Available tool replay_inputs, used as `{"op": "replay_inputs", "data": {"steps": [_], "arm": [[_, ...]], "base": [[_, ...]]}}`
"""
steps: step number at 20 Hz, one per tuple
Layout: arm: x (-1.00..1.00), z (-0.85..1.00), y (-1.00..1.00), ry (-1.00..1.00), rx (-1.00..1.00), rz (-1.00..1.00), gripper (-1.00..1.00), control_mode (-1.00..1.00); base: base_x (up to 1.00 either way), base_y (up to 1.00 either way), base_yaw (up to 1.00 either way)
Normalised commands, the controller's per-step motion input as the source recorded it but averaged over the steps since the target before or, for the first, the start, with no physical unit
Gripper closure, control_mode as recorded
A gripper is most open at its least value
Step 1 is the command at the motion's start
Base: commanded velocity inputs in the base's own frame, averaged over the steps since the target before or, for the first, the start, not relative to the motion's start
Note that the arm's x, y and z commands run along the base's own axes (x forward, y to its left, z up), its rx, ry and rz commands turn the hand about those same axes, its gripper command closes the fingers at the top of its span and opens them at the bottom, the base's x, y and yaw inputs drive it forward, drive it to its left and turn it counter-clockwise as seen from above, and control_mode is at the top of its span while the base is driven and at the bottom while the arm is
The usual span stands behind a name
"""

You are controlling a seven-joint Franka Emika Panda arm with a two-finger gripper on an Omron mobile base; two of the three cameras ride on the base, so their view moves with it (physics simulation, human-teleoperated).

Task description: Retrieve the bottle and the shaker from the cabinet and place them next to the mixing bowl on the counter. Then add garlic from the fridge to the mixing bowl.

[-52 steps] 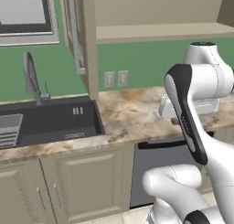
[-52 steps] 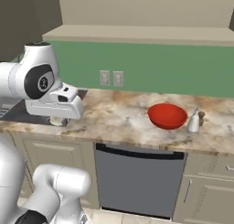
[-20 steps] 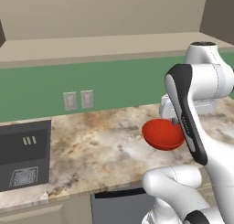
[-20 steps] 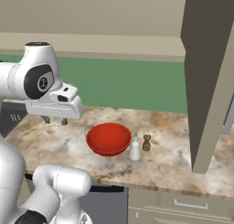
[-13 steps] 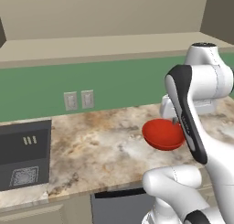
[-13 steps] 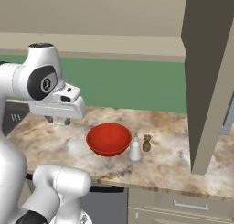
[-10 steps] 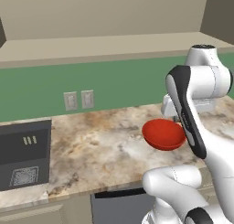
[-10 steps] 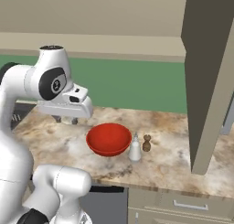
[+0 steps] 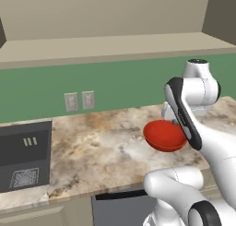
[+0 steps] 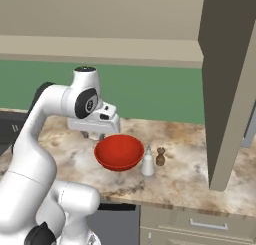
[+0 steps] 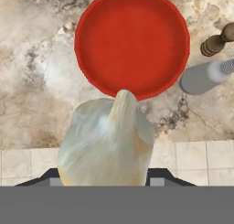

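While papery garlic (image 11: 107, 143) above glossy bowl (image 11: 132, 40)

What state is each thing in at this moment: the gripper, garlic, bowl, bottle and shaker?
gripper: shut on the garlic, near the bowl's rim.
garlic: held in the gripper, not yet in the bowl.
mixing bowl: upright on the counter, empty.
bottle: upright on the counter, beside the bowl.
shaker: upright on the counter, next to the bottle.
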Motion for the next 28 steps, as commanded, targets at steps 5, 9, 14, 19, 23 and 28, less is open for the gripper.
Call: {"op": "replay_inputs", "data": {"steps": [5,9,14,19,23,28], "arm": [[0.5,-0.65,-0.03,0.0,0.0,0.0,1.0,-1.0],[0.31,-0.62,-0.09,0.0,0.0,0.0,1.0,-1.0],[0.27,-0.54,-0.09,0.0,0.0,0.0,1.0,-1.0],[0.31,-0.42,-0.05,0.0,0.0,0.0,1.0,-1.0],[0.34,-0.2,-0.06,0.0,0.0,0.0,1.0,-1.0],[0.35,-0.05,-0.06,0.0,0.0,0.0,1.0,-1.0]], "base": [[0.0,0.0,0.0],[0.0,0.0,0.0],[0.0,0.0,0.0],[0.0,0.0,0.0],[0.0,0.0,0.0],[0.0,0.0,0.0]]}}
